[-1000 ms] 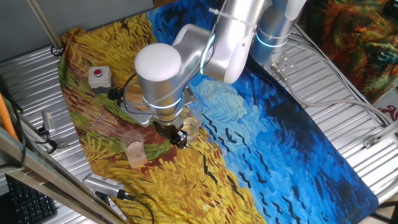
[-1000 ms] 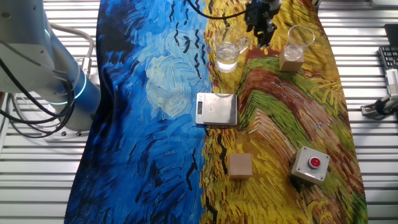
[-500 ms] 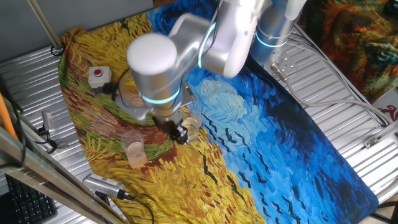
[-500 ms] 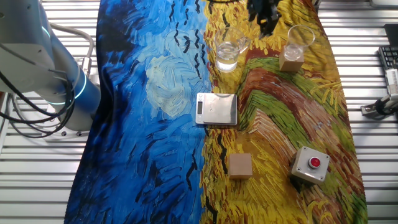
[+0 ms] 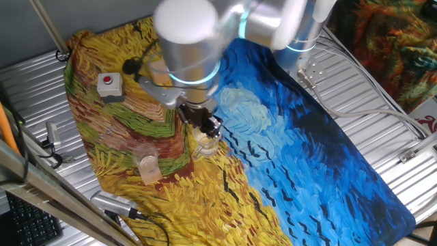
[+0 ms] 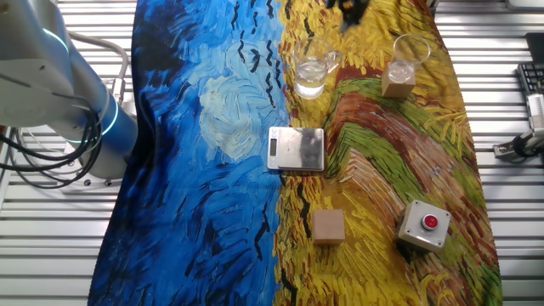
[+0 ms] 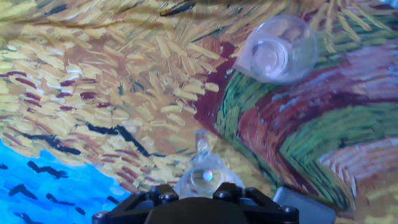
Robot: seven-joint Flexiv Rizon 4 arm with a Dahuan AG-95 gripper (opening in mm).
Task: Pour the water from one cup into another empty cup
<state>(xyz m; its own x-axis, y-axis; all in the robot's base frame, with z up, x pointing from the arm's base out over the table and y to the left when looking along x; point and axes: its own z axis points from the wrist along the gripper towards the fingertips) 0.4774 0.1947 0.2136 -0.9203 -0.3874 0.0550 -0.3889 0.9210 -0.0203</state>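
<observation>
On the surface [image 6: 212, 212], covered with a painted cloth, a silver scale [image 6: 296, 148] lies in the middle, and a little wooden block [image 6: 328, 226] and a red button box [image 6: 423, 225] lie near it. The clear cup [image 6: 310, 75] stands upright beyond the scale with a little water [image 6: 310, 83] in its bottom. To the right of it, well apart, another clear cup [image 6: 401, 70] stands upright on a small wooden block. The claw [image 5: 208, 125] hangs above the cup with water and touches neither cup; I cannot tell whether it is released or clenched.
</observation>
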